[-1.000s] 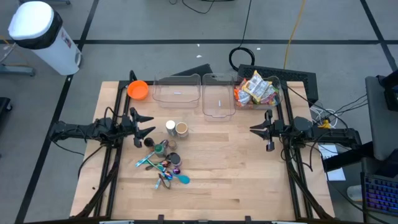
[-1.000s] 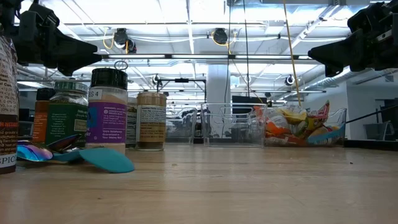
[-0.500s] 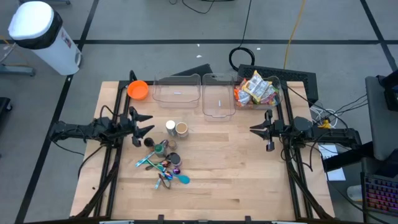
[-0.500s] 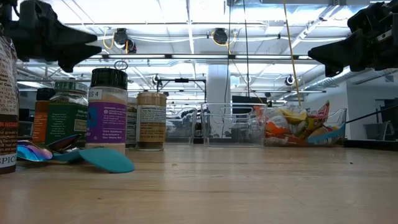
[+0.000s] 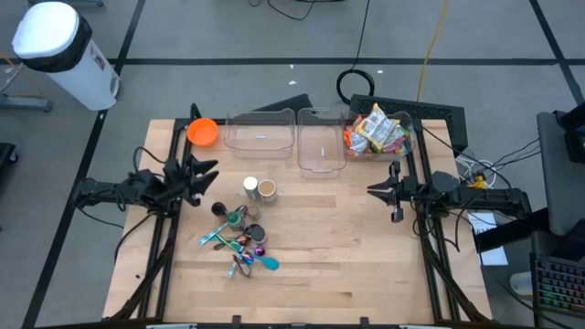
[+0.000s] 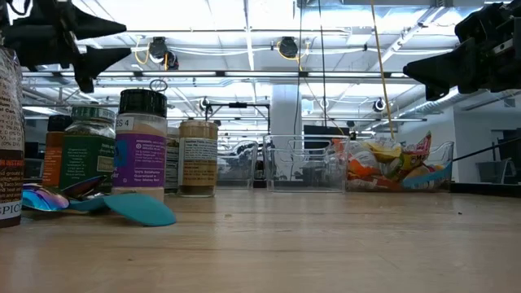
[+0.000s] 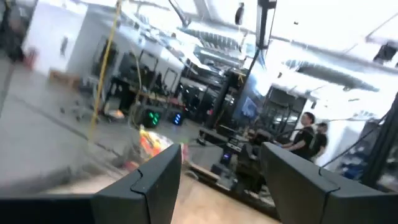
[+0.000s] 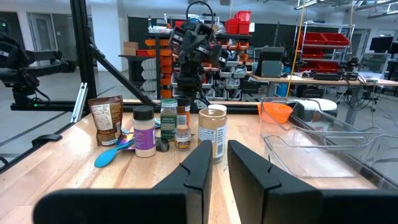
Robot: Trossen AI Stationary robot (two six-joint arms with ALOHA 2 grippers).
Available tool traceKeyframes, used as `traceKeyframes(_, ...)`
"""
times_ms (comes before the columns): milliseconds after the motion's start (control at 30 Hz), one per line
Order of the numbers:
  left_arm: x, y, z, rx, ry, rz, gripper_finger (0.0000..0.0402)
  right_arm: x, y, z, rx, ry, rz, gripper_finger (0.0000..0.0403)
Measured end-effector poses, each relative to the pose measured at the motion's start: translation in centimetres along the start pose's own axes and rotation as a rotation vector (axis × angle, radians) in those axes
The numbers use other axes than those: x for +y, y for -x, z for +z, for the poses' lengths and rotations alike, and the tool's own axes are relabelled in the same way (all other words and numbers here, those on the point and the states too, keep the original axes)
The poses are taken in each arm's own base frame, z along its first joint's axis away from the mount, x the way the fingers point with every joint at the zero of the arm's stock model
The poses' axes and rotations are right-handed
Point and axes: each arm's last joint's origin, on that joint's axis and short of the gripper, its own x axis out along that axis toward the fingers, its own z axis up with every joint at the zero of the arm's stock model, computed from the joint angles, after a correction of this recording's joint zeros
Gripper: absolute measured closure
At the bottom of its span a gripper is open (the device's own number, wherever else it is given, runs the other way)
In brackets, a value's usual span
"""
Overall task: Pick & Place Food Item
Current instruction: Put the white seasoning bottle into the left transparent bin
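Several bright snack packets (image 5: 377, 131) lie piled in a clear bin (image 5: 408, 144) at the table's far right; they also show in the low view (image 6: 387, 163). My left gripper (image 5: 208, 170) is open and empty, raised above the table's left side near the spice jars (image 5: 259, 188); its wrist view (image 7: 221, 149) looks out over the table into the room. My right gripper (image 5: 370, 190) is shut and empty, held level above the table's right side, well short of the snack bin; its wrist view (image 8: 219, 146) looks toward the jars.
Two empty clear bins (image 5: 260, 133) (image 5: 320, 146) stand at the far edge, left of the snack bin. An orange bowl (image 5: 203, 132) sits at the far left. More jars and coloured spoons (image 5: 240, 239) lie clustered left of centre. Bare wood lies in the middle and near side.
My left gripper has risen and drawn a little toward the table's far left. It has rolled about its own axis, so its two fingers now stand one above the other in the low view. It has stayed open. My right arm has kept still.
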Motion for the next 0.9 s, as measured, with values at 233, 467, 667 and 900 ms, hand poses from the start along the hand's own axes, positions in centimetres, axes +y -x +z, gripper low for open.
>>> traceKeyframes(233,-0.5,-1.6,-0.7,0.249,-0.013,0.085,0.0158,0.0,0.0,0.0,0.0,0.0,0.0,0.036)
traceKeyframes(467,-2.8,-5.3,0.8,0.533,-0.208,0.079,0.0086,0.0,0.0,0.0,0.0,0.0,0.0,0.036)
traceKeyframes(667,-4.1,-8.5,0.2,0.706,-0.366,0.066,0.0067,0.0,0.0,0.0,0.0,0.0,0.0,0.036)
traceKeyframes(900,-3.6,-10.2,-2.0,0.838,-0.452,0.159,0.0066,0.0,0.0,0.0,0.0,0.0,0.0,0.036)
